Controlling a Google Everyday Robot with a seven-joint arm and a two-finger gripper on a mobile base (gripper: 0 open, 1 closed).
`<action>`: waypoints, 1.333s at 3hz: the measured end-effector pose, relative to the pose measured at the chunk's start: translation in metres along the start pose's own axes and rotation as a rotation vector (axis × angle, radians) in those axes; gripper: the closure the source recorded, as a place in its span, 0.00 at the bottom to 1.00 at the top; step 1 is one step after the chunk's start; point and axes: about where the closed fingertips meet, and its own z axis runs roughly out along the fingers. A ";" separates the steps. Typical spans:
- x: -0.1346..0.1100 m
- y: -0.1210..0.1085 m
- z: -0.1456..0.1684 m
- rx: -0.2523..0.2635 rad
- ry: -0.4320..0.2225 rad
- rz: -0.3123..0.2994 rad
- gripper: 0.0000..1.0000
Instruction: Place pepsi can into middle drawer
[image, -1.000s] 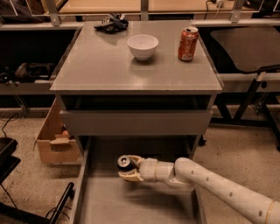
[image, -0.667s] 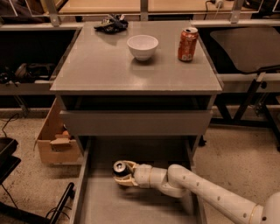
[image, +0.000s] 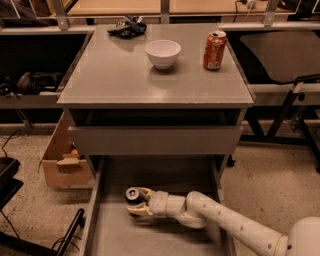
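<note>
Lowering the pepsi can into the middle drawer

The fingers (image: 142, 191) are opening around the pepsi can (image: 132, 194). Over the last second the gripper (image: 133, 201) has slid left and sunk toward the floor of the middle drawer (image: 125, 239), well below the desk (image: 125, 80). The can looks close to the floor, so release seems to be under way.

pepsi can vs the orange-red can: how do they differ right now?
Place: the pepsi can is low in the open middle drawer; the orange-red can stands on the cabinet top, right of the white bowl.
Hold: the gripper is letting go of the pepsi can; the orange-red can stands free.
Look: the pepsi can is dark, showing mostly its top; the orange-red can shows its whole side.
Both have silver tops.
</note>
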 end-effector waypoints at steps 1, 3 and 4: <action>0.000 0.000 0.000 0.000 0.000 0.000 0.59; 0.000 0.000 0.000 0.000 0.000 0.000 0.05; 0.000 0.000 0.000 0.000 0.000 0.000 0.00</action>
